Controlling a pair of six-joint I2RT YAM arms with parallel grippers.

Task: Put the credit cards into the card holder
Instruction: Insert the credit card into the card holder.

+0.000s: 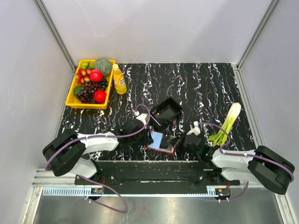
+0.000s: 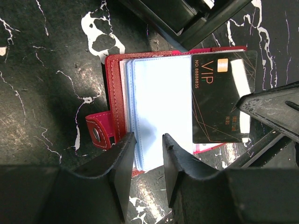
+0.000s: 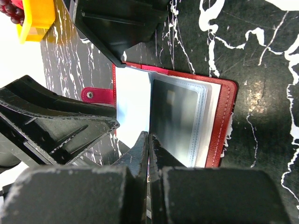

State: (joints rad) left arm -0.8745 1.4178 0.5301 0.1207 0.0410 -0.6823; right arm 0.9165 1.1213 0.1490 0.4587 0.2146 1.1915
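The red card holder [image 1: 156, 139] [image 2: 114, 88] [image 3: 224, 121] lies open on the black marble table, its clear sleeves facing up. A black credit card [image 2: 219, 100] [image 3: 175, 119] marked VIP lies flat on its right half and looks partly under a sleeve. My left gripper [image 1: 147, 132] [image 2: 147, 144] stands open, its fingers [image 2: 124, 161] straddling the near edge of the left sleeves. My right gripper [image 1: 180, 140] [image 3: 148, 135] is shut, its tips over the card. Whether they touch the card I cannot tell.
A black box-like tray [image 1: 167, 110] [image 2: 187, 14] [image 3: 121, 23] stands just beyond the holder. A yellow tray of fruit [image 1: 70, 99] and a yellow bottle [image 1: 119, 79] are at the back left. A leek [image 1: 229, 123] lies to the right.
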